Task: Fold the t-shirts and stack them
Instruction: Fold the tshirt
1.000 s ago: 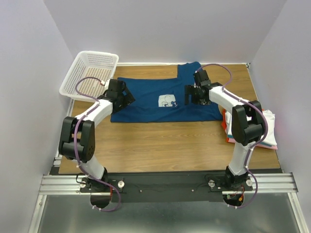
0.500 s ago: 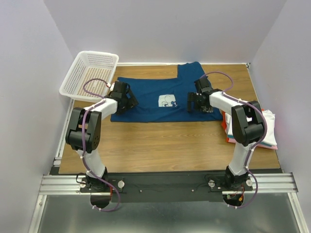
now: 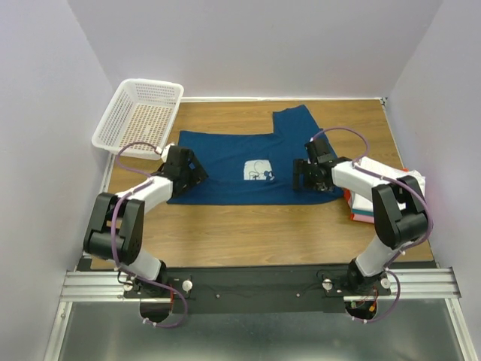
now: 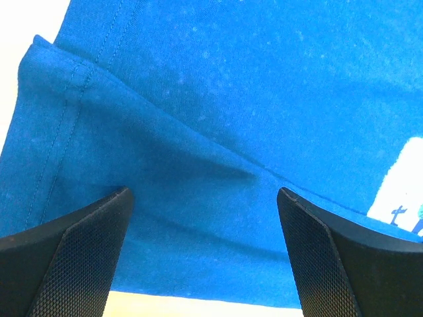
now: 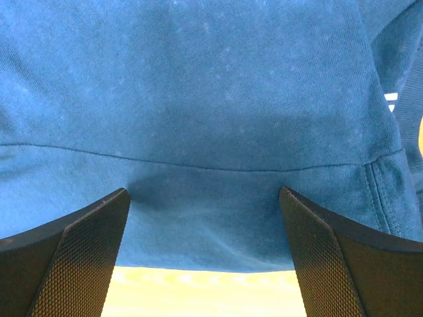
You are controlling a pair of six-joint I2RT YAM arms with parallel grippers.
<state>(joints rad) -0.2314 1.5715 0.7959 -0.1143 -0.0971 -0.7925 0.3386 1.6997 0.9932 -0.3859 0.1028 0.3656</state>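
Found the blue tee (image 3: 240, 159) partly folded mid-table, its near side folded over. Saw the left gripper (image 3: 197, 167) and right gripper (image 3: 301, 174) wide open, empty, low over its near hem. Noted folded tees (image 3: 417, 186) stacked at right; judged folding and stacking this one left.

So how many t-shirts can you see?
4: a blue tee partly folded mid-table, plus a white tee, a pink tee and an orange-red tee stacked at the right edge. More may hide there.

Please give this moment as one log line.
blue tee: partly folded | left gripper: open over tee | right gripper: open over tee
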